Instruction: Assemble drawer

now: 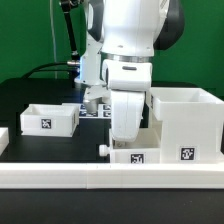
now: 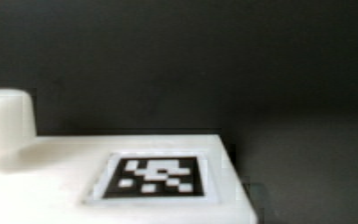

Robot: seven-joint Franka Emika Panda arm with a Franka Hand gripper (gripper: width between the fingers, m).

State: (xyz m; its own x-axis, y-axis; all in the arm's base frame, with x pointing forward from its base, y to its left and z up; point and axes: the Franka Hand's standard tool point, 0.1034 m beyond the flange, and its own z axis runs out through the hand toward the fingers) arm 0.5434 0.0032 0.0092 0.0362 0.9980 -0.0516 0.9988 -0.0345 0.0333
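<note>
The drawer lies in three white parts in the exterior view. The tall cube-like shell [image 1: 186,122] stands at the right, open on top, with a tag on its front. One shallow tray [image 1: 50,118] sits at the left. A second tray [image 1: 134,155] sits at the front centre with a small white knob [image 1: 103,149] on its left side. My gripper [image 1: 127,142] is down inside this second tray, its fingertips behind the tray's front wall. The wrist view shows a white tagged face [image 2: 158,176] and a white stub [image 2: 5,125] very close, with no fingers in sight.
A long white border rail [image 1: 100,180] runs along the front of the black table. The marker board [image 1: 92,109] lies behind the arm. Black cables trail at the back left.
</note>
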